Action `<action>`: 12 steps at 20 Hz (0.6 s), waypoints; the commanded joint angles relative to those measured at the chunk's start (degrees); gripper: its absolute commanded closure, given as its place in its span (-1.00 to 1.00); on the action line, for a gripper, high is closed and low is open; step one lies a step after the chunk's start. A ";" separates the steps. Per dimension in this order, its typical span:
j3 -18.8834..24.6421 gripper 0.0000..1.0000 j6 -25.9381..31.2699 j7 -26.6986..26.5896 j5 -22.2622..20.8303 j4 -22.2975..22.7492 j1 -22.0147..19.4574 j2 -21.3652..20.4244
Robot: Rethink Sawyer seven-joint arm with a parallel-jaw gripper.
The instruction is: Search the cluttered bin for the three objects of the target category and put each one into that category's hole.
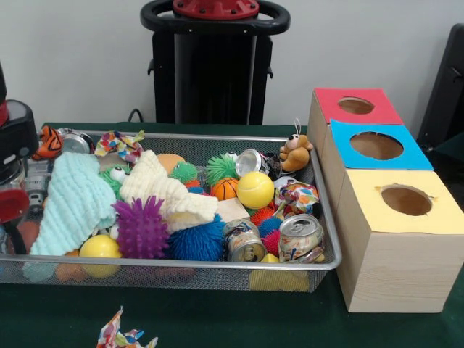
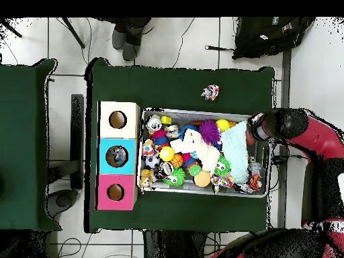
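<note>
Red and black arm [image 1: 14,138] housing fills the left edge of the front view, reaching down over the left end of the bin [image 1: 181,265]. The gripper [image 1: 14,204] sits low among the clutter there, and I cannot tell whether it is spread or closed.

No clear bottle shows plainly. A greyish, see-through shape just right of the gripper, against the mint knitted cloth [image 1: 69,203], may be one, but that is uncertain. The others are likely buried, so the cloth and the cream knitted cloth [image 1: 163,192] are worth lifting aside rather than pushing down.

Further right lie a purple spiky ball [image 1: 141,228], a yellow ball [image 1: 255,190] and two dented cans [image 1: 243,241] near the front rim. These cans are shiny metal and should be left alone.

A thin-walled bottle will probably crush and slip, so a grip across its body, closed gently, seems best.

Right of the bin stands the wooden box [image 1: 395,268]. The hole [image 1: 376,146] in the blue panel is the middle one, between red far and yellow near. The carry has to cross the whole bin, and the bottle should drop in end first.
</note>
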 commanded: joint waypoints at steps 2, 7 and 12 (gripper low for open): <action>0.00 -1.00 1.05 -6.90 -3.26 -3.06 0.10 3.97; -0.30 -1.00 0.39 -6.69 -3.69 -2.67 -0.78 3.92; -1.55 -1.00 0.02 -6.04 -3.82 0.12 -1.45 0.59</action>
